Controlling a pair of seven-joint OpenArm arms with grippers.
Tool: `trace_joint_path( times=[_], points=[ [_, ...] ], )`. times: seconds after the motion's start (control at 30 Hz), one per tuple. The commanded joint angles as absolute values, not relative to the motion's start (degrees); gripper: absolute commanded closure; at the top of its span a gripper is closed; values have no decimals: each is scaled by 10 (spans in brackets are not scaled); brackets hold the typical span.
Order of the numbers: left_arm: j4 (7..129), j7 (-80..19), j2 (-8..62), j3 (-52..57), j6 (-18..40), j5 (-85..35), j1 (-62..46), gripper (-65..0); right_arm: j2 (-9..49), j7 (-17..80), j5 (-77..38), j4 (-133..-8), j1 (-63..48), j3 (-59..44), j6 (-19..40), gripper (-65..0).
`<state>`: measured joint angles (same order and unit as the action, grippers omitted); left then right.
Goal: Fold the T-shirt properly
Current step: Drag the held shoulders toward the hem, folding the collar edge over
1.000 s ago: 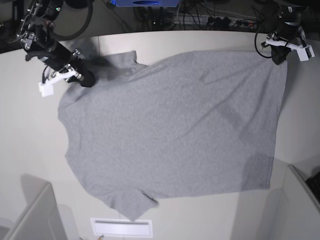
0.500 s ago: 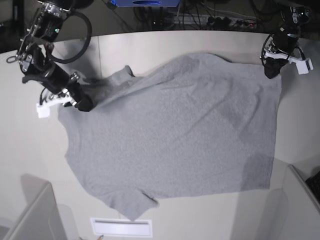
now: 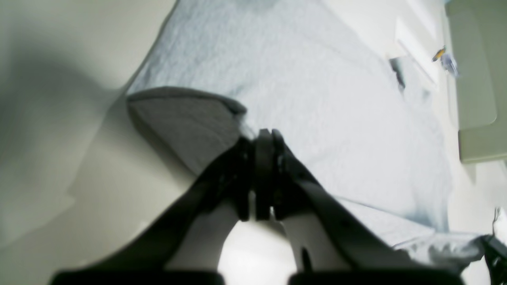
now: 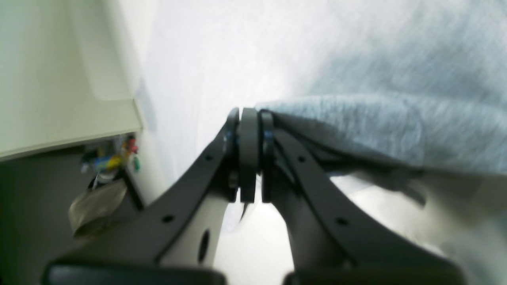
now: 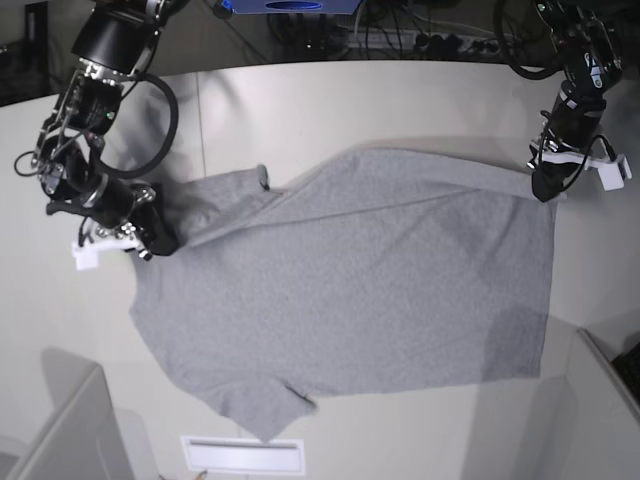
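Both end effectors are clamped on the T-shirt (image 5: 350, 280): the left end effector (image 5: 541, 190) pinches the far hem corner, and the right end effector (image 5: 160, 240) grips the cloth near the shoulder beside the far sleeve. In each wrist view the jaws are pressed together with grey fabric caught at the tips, left end effector (image 3: 263, 138) and right end effector (image 4: 249, 118) alike. Most of the shirt lies flat on the pale worktop (image 5: 420, 90), plain side up, with its far edge lifted and curling toward the near side. My judgement is that a lengthwise fold is under way. The main risk is uneven travel: if one arm leads the other, the lifted edge would skew and the fold line would run crooked. Each pinch is thin and close to the edge, so tension from the dragging cloth could pull a corner free. The near sleeve (image 5: 265, 410) lies loose and could bunch if the body slides.
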<state>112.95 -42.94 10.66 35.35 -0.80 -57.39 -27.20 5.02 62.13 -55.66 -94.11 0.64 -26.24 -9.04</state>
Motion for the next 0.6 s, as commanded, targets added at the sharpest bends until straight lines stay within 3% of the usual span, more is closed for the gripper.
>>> trace_joint_path(
  times=[0.0, 0.37, 0.57],
  points=[
    [1132, -420, 114, 356, -7, -583, -268, 0, 56, 618, -563, -945, 25, -251, -87, 0],
    [1038, -481, 123, 358, -7, -580, -167, 0, 60, 573, -523, -806, 122, -164, -87, 0],
    [1008, -483, 124, 358, -7, -503, -127, 0, 59, 538, -454, -763, 167, -144, -86, 0]
  ],
)
